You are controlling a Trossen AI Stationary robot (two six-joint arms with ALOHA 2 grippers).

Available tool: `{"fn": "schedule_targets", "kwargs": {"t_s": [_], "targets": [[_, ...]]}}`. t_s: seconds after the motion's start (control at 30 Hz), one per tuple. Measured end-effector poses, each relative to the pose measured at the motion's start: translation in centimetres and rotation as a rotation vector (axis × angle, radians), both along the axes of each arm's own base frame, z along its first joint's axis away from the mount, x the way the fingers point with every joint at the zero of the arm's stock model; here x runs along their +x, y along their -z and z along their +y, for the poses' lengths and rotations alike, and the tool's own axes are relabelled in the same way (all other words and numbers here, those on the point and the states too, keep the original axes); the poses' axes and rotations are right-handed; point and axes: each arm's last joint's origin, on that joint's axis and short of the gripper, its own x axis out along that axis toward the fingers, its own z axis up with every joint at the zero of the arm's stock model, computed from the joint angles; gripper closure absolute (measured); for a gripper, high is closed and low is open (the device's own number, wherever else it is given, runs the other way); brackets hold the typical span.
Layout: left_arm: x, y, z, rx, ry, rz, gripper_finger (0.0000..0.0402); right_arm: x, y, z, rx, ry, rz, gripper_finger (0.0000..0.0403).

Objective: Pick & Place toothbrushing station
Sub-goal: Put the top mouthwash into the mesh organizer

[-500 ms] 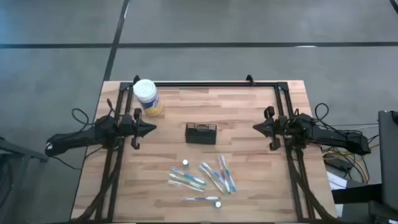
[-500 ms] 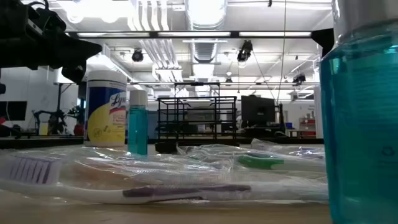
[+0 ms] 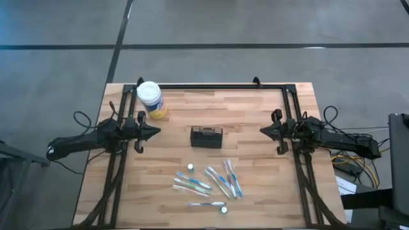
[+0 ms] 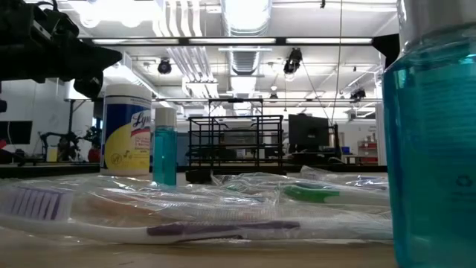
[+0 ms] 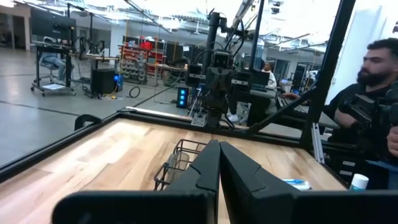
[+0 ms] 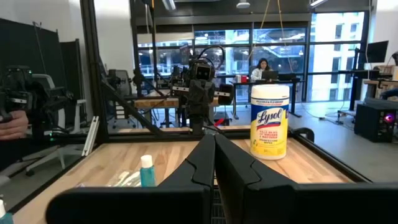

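Observation:
The black slotted caddy (image 3: 206, 137) stands on its base at the middle of the wooden table; it also shows in the low view (image 4: 235, 146) and the left wrist view (image 5: 176, 165). My left gripper (image 3: 156, 132) is shut and empty, held above the table to the caddy's left. My right gripper (image 3: 262, 131) is shut and empty to the caddy's right. In the wrist views the shut fingers of each (image 5: 219, 165) (image 6: 213, 158) point at the table's middle.
A white-capped yellow-labelled wipes jar (image 3: 151, 99) stands at the far left. Several wrapped toothbrushes (image 3: 217, 182) and small teal bottles (image 3: 190, 167) lie near the front edge. A black frame (image 3: 211, 85) borders the table. People sit beyond the table (image 5: 367, 106).

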Motion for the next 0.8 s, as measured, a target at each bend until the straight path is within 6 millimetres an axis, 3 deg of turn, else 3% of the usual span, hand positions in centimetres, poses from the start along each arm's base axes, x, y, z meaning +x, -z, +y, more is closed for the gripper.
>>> {"fn": "schedule_targets", "kwargs": {"t_s": [0.8], "targets": [[-0.01,-0.07,0.00,-0.004,0.001,-0.005,0.0388,-0.06,-0.37,0.05,0.049,-0.024,-0.036,0.0394]]}}
